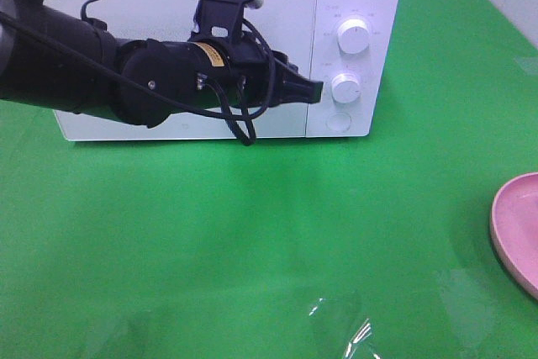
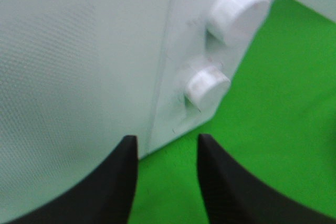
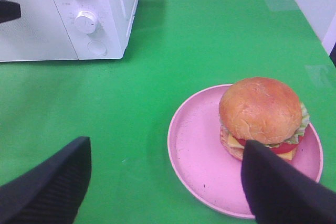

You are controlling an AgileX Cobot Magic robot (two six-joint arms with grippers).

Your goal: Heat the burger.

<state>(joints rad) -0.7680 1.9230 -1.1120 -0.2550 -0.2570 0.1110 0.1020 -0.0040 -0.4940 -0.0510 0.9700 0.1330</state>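
Relation: we see round golden-bun burger [image 3: 261, 116] ahead of right gripper [image 3: 165, 182], nearer arm | right: wide open, empty | left gripper [image 2: 167, 153]: parted, empty, at white microwave [image 1: 277, 6].

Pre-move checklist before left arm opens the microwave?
1. Microwave door closed: ok, needs opening.
2. Left gripper at the door's edge beside the lower knob, jaws parted, holding nothing: ok.
3. Burger upright on the pink plate: ok.
4. Right gripper open above the plate, empty: ok.
5. Green mat in front of the door free of objects: ok.
6. Door handle or latch: no handle seen, round outline below the lower knob; whether it is a latch release, cannot tell.
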